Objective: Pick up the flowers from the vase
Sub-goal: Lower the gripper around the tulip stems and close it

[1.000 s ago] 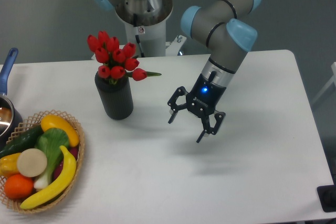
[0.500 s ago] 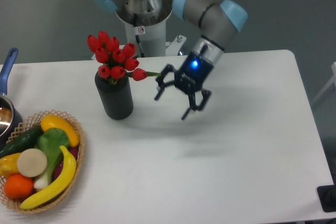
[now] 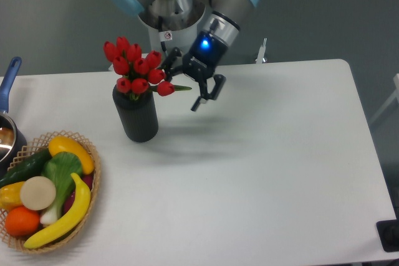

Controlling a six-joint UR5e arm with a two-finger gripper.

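stems: the vase (image 3: 136, 116) is hiding them below its mouth, under the flowers (image 3: 137, 66)
gripper (image 3: 184, 86): one finger is lying behind the red buds, its tip not showing
arm: the top edge is cutting it off
pot (image 3: 7, 126): the left edge is cropping it
basket (image 3: 87, 185): the lower left corner is cutting its rim
black object (image 3: 388, 236): the lower right edge is cutting it, too little to identify

Single fixed camera, high, looking down across white table (image 3: 280, 172), facing arm base (image 3: 171, 14), medium distance
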